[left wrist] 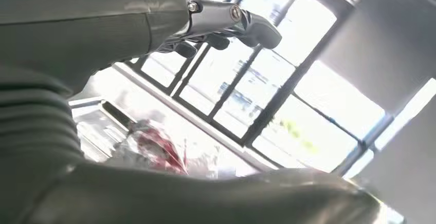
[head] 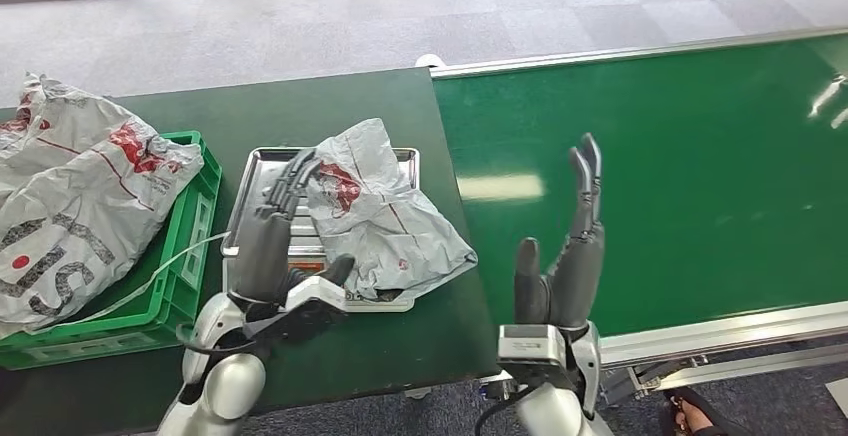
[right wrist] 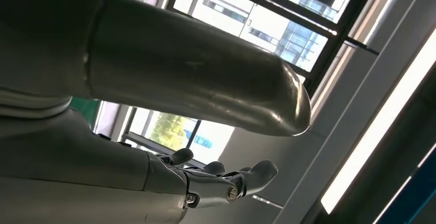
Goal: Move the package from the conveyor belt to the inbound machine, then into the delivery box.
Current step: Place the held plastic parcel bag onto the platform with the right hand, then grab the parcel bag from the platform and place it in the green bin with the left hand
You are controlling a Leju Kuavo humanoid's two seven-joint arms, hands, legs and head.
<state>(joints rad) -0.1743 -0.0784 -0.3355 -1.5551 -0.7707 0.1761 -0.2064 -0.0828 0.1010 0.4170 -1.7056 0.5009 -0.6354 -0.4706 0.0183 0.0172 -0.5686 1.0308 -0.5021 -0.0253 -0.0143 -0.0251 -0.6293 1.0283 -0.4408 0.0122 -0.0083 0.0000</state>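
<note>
So the package, a crumpled grey plastic mailer with red print on it, is lying on the metal tray of the inbound machine, which sits on the dark green table. It spills over the tray's right and near edges a bit, and its near-right corner pokes out onto the tabletop. From the left wrist view you can just make out the bag, washed out by the bright windows behind it.

The left hand is right up against the package's left side, fingers straight and stretched out over the tray, thumb pointing toward the bag's near edge. It looks flat and spread rather than wrapped around anything, so it isn't gripping the bag; can't say for sure whether the fingers actually touch the plastic.

The right hand is over the near-left part of the green belt, well apart from the package, fingers straight and pointing away from the robot, thumb out to the side, nothing in it. The right wrist view shows the same thing, fingers extended with nothing between them.

Left of the tray is a green crate with a couple more grey printed bags heaped in it. Grey carpet floor beyond the table.
</note>
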